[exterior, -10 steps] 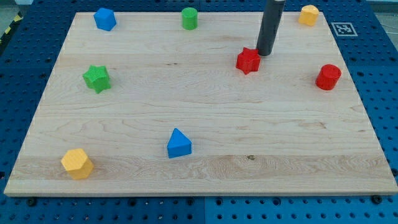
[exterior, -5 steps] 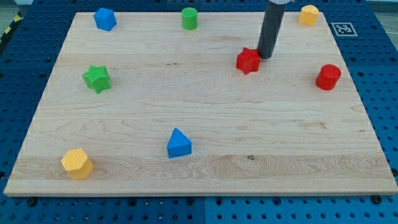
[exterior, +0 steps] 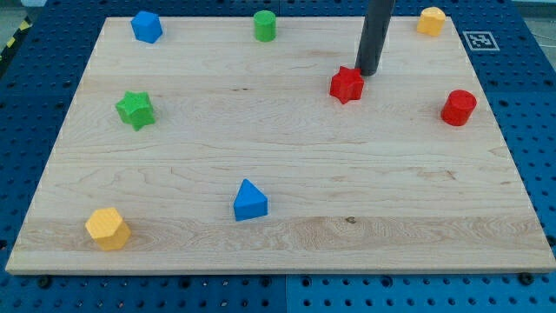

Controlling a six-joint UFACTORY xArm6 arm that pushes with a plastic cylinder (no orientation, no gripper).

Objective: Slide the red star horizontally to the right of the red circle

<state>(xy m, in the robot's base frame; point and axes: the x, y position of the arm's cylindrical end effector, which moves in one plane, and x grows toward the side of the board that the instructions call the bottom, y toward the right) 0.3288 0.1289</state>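
The red star [exterior: 347,84] lies on the wooden board [exterior: 287,174], right of centre in the upper half. The red circle, a short cylinder [exterior: 458,107], stands near the board's right edge, a little lower than the star. My tip [exterior: 367,72] is at the star's upper right corner, touching or almost touching it. The dark rod rises from there out of the view's top.
A blue block [exterior: 147,26], a green cylinder [exterior: 264,25] and a yellow block [exterior: 431,20] line the top edge. A green star [exterior: 135,109] is at the left, a blue triangle [exterior: 250,201] lower centre, a yellow block [exterior: 108,229] bottom left.
My tip has shifted slightly up and left around the star's upper right corner. The red star has not visibly moved.
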